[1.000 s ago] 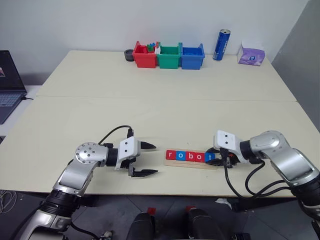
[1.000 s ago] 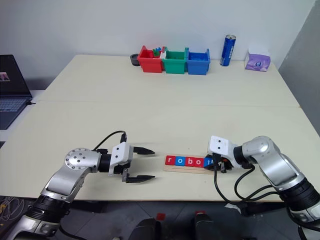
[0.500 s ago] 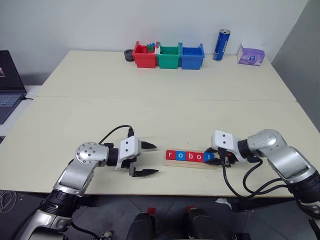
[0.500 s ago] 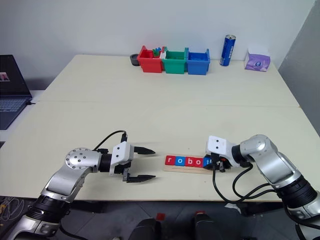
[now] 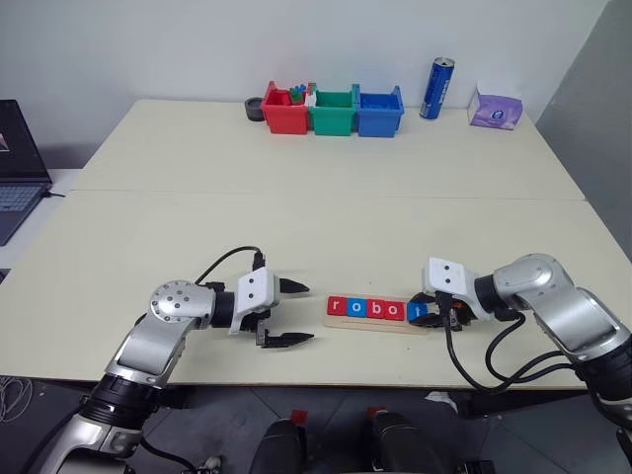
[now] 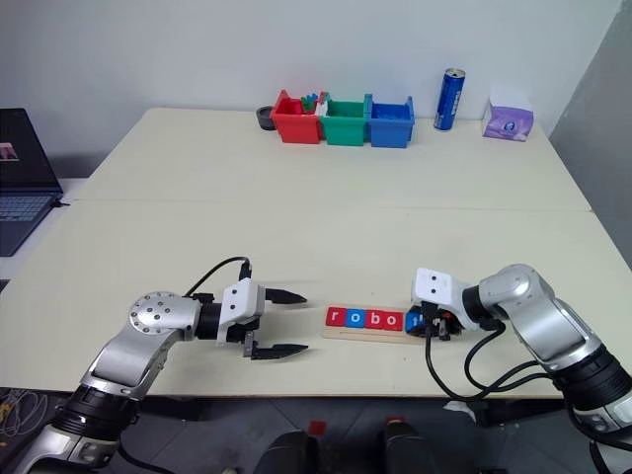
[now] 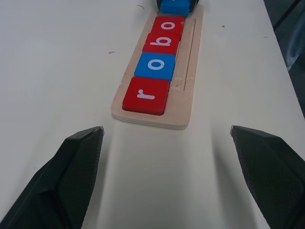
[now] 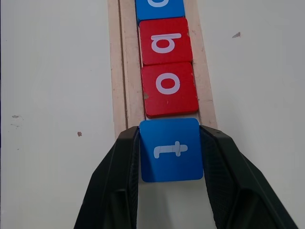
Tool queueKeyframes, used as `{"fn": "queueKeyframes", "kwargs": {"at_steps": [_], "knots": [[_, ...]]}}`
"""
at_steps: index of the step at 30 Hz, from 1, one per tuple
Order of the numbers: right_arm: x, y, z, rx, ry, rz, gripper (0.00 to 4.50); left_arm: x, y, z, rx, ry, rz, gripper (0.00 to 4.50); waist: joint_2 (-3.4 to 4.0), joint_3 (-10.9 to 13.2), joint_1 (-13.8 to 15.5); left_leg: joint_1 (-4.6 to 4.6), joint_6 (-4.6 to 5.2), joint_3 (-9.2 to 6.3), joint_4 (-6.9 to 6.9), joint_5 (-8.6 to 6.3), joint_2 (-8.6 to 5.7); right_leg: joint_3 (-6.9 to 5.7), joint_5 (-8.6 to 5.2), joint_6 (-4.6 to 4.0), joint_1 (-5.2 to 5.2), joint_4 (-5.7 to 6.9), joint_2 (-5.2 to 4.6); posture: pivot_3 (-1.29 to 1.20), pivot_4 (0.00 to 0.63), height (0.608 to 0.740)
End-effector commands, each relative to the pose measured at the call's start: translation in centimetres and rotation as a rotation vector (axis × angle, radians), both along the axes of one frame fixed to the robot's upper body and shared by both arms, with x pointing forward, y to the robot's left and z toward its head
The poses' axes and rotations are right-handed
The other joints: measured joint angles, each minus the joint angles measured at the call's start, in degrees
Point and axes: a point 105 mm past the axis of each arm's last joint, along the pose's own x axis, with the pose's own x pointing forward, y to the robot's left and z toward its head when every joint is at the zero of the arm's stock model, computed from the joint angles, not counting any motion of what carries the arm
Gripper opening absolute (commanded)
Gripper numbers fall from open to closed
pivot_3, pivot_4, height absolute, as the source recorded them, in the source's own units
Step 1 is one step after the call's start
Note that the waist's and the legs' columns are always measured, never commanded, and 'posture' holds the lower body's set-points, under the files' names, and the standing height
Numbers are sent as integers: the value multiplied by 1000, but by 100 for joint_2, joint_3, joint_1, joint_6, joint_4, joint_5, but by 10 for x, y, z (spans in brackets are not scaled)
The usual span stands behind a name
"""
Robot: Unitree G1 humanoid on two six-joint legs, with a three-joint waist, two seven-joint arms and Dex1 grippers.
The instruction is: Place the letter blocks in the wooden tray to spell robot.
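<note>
The wooden tray (image 5: 376,324) lies near the table's front edge, between my two grippers. In its groove sit a red r (image 7: 146,95), a blue o (image 7: 155,66), a red b (image 7: 162,42) and a red o (image 8: 168,89). A blue t block (image 8: 171,150) sits at the tray's right end, a small gap away from the red o. My right gripper (image 5: 427,313) is shut on the t block, one finger on each side. My left gripper (image 5: 306,312) stands open just left of the tray, pointing at the r end with nothing between its fingers.
Red (image 5: 286,111), green (image 5: 334,111) and blue (image 5: 379,111) bins stand in a row at the table's back edge. A blue can (image 5: 436,89) and a purple tissue pack (image 5: 495,107) stand to their right. A laptop (image 5: 18,168) sits off the table's left side.
</note>
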Motion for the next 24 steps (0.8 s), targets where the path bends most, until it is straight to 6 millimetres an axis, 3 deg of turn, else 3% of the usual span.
{"fn": "queueKeyframes", "kwargs": {"at_steps": [1, 7, 15, 24], "knots": [[5, 3, 13, 13, -56, 16, 1461, -1, -5, 9, -9, -35, -22, 4500, 0, 0, 0, 0, 0, -1, 0, 0, 0, 1, 0, 0, 0, 0, 0, 0, 150, 740], [7, 3, 11, -4, -56, 19, 1461, -2, -4, 10, -7, -36, -19, 4500, 0, 0, 0, 0, 0, 0, 0, 0, 0, 0, 0, 0, 0, 0, 0, 0, 150, 740], [8, 6, 12, 10, -64, 28, 4350, -2, 0, 7, -3, -35, -12, 4500, 0, 0, 0, 0, 0, 0, 0, 0, 0, 0, 0, 0, 0, 0, 0, 0, 150, 740], [8, 0, 42, 99, -106, -51, 4446, -2, -2, 9, -5, -39, -10, 4500, 0, 0, 2, -1, 0, -4, 0, 0, 0, 0, 0, -1, 0, 0, 0, 0, 150, 740]]}}
